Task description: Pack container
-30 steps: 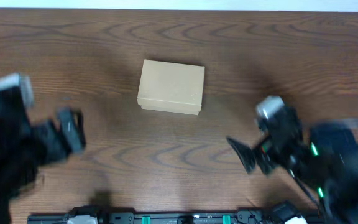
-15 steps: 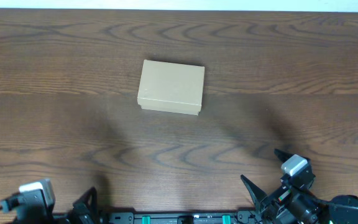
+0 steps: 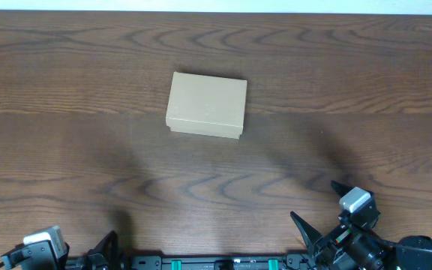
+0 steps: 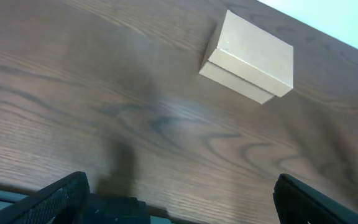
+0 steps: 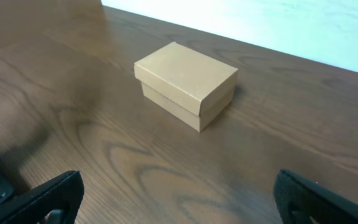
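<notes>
Logged one cardboard box on the wooden surface, just toward 12 o'clock from the middle in the overhead view. Standing flat, alone, touching nothing. Lid down and seated square over the lower half, viewed from the right wrist; no gap along the front edge. Contents hidden, so unable to say whether filled or not.

Found no loose items anywhere on the visible surface, so nothing waiting to go in.

Left pincer spread wide, nothing between the fingers. Placed at the near edge, about 7 o'clock from the box and well apart from it. Only partly in the overhead view, at the bottom border.

Right pincer likewise wide and empty, at about 5 o'clock from the box, also well apart.

Judged packing and closing as most likely done, given the shut lid, no items outside, and both pincers empty and clear of the box. Cannot rule out the opposite reading, an untouched box before any start, with the inside out of sight.

If done: nothing left. If not: lift lid, locate items (none in view), load, close again.
</notes>
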Available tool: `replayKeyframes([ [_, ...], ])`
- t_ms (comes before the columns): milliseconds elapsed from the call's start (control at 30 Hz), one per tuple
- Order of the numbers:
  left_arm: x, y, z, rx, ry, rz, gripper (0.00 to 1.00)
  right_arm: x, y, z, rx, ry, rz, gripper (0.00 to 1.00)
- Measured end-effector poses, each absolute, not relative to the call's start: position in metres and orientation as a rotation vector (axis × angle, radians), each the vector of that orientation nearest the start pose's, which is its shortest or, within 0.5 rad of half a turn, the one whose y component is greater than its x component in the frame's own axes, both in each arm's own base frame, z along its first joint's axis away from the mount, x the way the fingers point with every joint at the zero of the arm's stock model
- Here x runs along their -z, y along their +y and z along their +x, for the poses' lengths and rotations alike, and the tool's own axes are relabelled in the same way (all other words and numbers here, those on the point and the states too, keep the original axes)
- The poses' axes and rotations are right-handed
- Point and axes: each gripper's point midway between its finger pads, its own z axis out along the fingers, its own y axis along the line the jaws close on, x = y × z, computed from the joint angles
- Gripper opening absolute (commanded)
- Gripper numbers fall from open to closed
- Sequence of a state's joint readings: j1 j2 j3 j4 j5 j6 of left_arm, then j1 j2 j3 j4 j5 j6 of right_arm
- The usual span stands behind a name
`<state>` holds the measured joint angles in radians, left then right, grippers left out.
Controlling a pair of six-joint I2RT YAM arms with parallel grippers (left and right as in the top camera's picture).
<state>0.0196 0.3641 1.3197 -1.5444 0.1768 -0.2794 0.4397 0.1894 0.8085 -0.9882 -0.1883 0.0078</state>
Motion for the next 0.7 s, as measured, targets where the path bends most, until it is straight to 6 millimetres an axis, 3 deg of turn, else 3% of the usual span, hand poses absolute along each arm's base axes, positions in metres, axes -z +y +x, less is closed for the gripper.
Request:
replayKeyframes([
  [433,-0.306,-0.023,0.069,0.32,2.154,-0.275,0.95,-0.266,0.094,0.124,-0.478,1.888,-0.544,0.99],
  [700,-0.326,-0.005,0.115,0.227,1.992,-0.304,0.95,-0.266,0.093,0.124,-0.476,1.888,-0.542,0.99],
])
